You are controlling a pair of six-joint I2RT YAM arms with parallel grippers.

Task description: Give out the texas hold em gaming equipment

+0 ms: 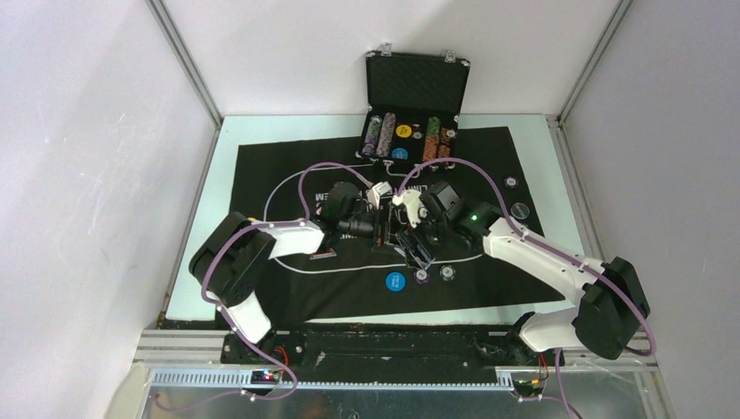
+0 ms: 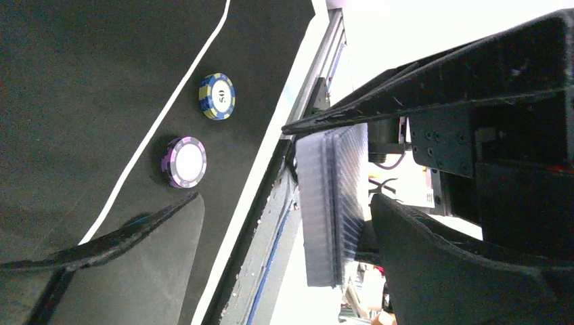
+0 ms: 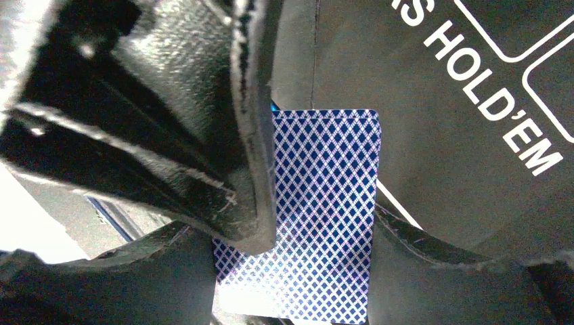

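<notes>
- Over the mat's (image 3: 467, 223) middle, the right gripper (image 3: 291, 223) is clamped on the deck (image 3: 332, 183). The left gripper (image 2: 284, 200) gapes wide, with a finger on either side of the deck.
- If the left closes too deep, it could pinch several cards rather than one.
- A hard pull may drag the deck loose and scatter it.
- A low swing away might knock the purple chip (image 2: 184, 162).
</notes>
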